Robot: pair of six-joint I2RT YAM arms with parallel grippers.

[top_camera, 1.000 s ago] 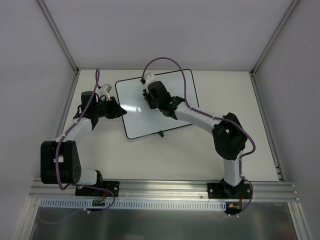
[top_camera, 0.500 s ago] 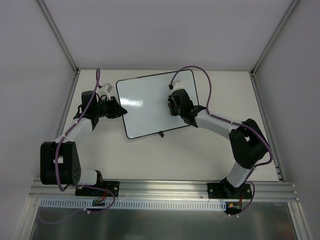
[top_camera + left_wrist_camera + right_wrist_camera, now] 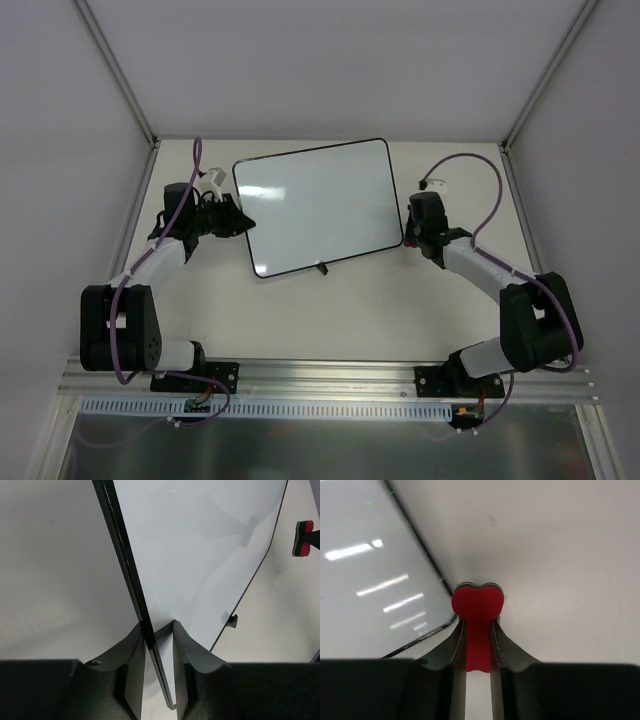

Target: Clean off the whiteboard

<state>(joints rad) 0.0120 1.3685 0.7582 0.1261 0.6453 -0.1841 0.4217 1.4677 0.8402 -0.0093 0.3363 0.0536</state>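
The whiteboard is held up above the table, glossy white with a thin black frame, and shows no writing. My left gripper is shut on its left edge; in the left wrist view the black frame runs between my fingers. My right gripper is shut on a red bone-shaped eraser. It holds the eraser just off the board's right edge, over the table. The board's corner shows at the left of the right wrist view. The eraser also shows far off in the left wrist view.
A small black foot sticks out at the board's near edge and shows in the left wrist view. White walls with metal posts enclose the table on three sides. The arm bases sit on a rail at the near edge.
My right gripper has swept the eraser rightward across the board and off its right edge. The left gripper has kept its hold and not moved.
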